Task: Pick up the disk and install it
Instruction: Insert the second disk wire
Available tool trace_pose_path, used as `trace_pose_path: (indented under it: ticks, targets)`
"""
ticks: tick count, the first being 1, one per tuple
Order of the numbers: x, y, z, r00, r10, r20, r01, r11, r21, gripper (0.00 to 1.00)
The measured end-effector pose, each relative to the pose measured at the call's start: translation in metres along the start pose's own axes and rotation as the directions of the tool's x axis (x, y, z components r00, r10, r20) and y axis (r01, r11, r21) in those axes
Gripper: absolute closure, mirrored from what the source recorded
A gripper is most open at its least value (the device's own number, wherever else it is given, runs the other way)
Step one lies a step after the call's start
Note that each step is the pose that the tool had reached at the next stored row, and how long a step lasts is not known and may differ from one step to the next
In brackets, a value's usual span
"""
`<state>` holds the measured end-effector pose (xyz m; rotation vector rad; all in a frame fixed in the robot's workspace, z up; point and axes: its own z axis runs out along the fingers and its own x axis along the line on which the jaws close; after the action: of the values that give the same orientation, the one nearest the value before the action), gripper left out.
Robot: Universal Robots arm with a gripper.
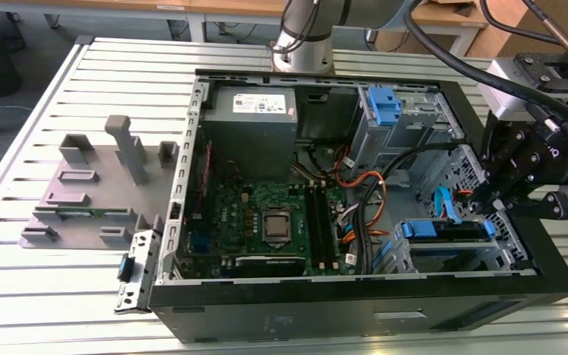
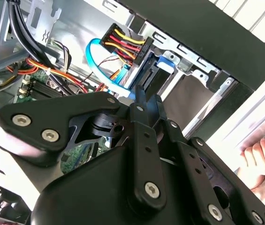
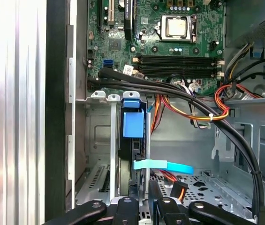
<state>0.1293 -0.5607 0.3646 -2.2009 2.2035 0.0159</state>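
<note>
The claw (image 1: 489,198) is hanging over the drive cage at about four o'clock in the open computer case (image 1: 363,318) in the exterior view. In the second wrist view its two black fingers (image 2: 147,105) are lying close together, pointing down into the cage; whether they are pinching anything I cannot tell, though the tips are in sight in front of a dark connector.

The disk (image 3: 133,124), with its blue carrier frame, is sitting edge-up in a slot of the metal drive cage (image 3: 99,140), directly ahead of the fingers in the first wrist view, its long axis running away from the claw along the slot. It seems seated or nearly so. A flat blue cable (image 3: 162,165) is crossing between claw and disk.

The disk's silver body is hiding inside the slot. A person's hand (image 2: 259,157) is resting outside the case wall. The motherboard (image 1: 274,222) is lying at the case's centre, and the grey stand (image 1: 92,192) at nine o'clock.
</note>
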Motion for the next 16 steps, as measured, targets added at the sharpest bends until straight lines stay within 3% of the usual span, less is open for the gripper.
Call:
trace_pose_path:
  ticks: [16]
  targets:
    - [0.0001, -0.0036, 0.0001, 1.0000, 0.000, -0.0001, 0.000, 1.0000, 0.0000, 0.76]
